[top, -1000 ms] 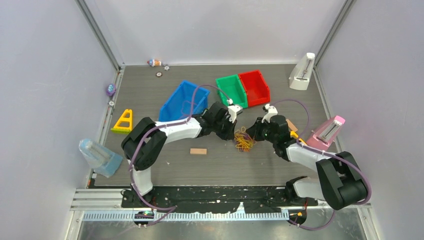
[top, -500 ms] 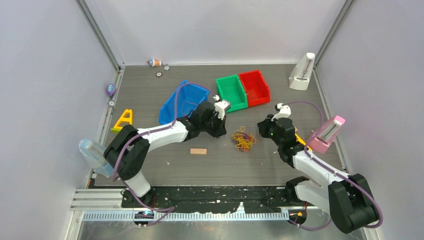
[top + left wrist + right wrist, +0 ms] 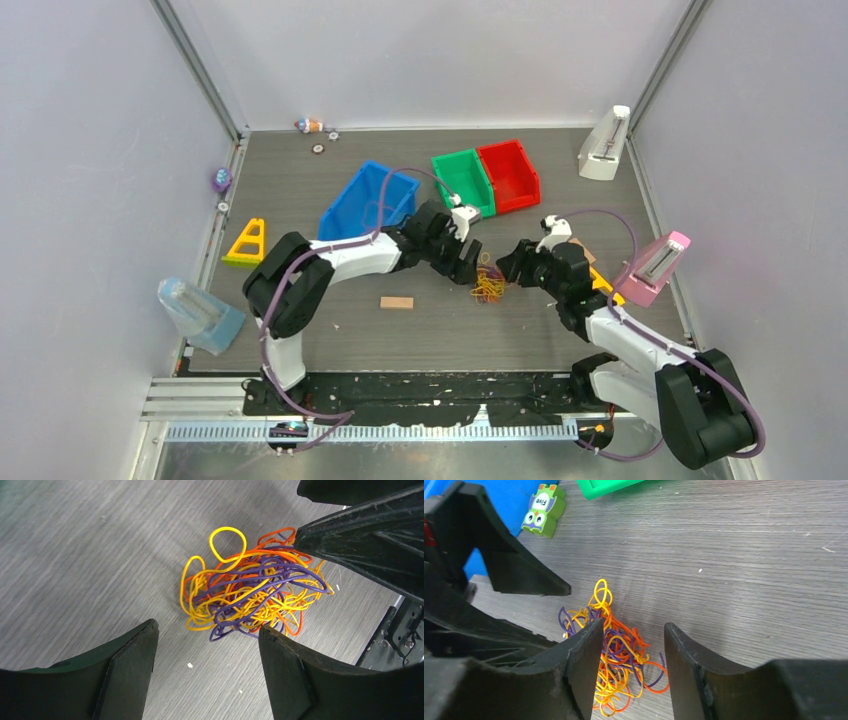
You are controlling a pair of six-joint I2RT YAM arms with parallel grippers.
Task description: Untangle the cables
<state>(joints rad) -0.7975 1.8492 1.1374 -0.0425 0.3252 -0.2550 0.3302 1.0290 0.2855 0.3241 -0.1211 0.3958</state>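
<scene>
The cables (image 3: 488,284) lie as one fist-sized tangle of orange-red, yellow and purple strands on the dark table. My left gripper (image 3: 471,268) hovers at its left side, open; in the left wrist view the cables (image 3: 250,594) lie just beyond the left gripper (image 3: 207,629), with bare table between the fingers. My right gripper (image 3: 506,269) comes in from the right, also open. In the right wrist view the right gripper (image 3: 634,626) straddles the near part of the cables (image 3: 624,655), and its left finger (image 3: 584,655) covers some strands.
Blue bin (image 3: 368,200), green bin (image 3: 463,180) and red bin (image 3: 509,173) stand behind the tangle. A green owl block (image 3: 543,507) sits by the blue bin. A wooden block (image 3: 396,302) lies front left, a pink object (image 3: 655,267) at right, a yellow triangle (image 3: 247,243) far left.
Both arms pulled away from the tangle, then came back in to it. Both grippers, shut before, now stand open. The tangle has stayed in about the same spot.
</scene>
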